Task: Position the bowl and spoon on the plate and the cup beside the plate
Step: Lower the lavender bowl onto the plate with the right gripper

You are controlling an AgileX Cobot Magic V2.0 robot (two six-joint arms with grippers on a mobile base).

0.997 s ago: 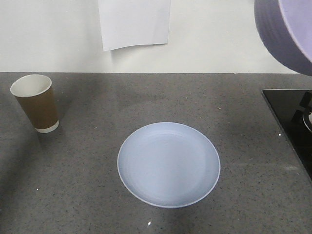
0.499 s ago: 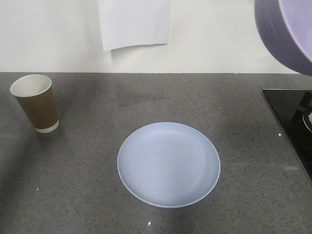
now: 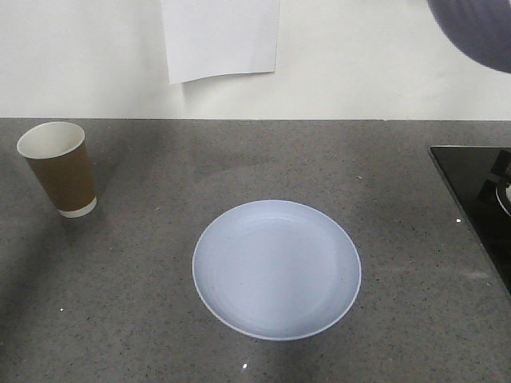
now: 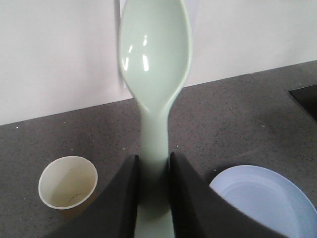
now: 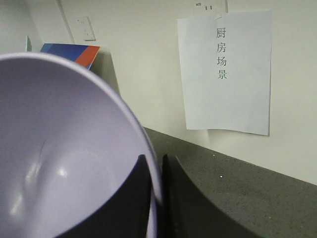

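Bowl [image 3: 479,32] mostly cut off at the front view's top corner.

The tabletop [image 3: 144,319] is being viewed from above and in front by the exterior camera, which is being aimed down toward the back wall; the plate [image 3: 276,270] is being framed centrally and the cup [image 3: 59,167] at far left.

The left wrist camera is being pointed along the left tool [image 4: 152,198], very near the spoon [image 4: 154,64], toward the same wall. The cup [image 4: 68,182] and plate [image 4: 267,201] are being shared with the exterior view.

The right wrist camera is being held close against the bowl [image 5: 59,148], facing the wall. The paper sheet [image 5: 225,72] is being shared with the exterior view [image 3: 220,38].
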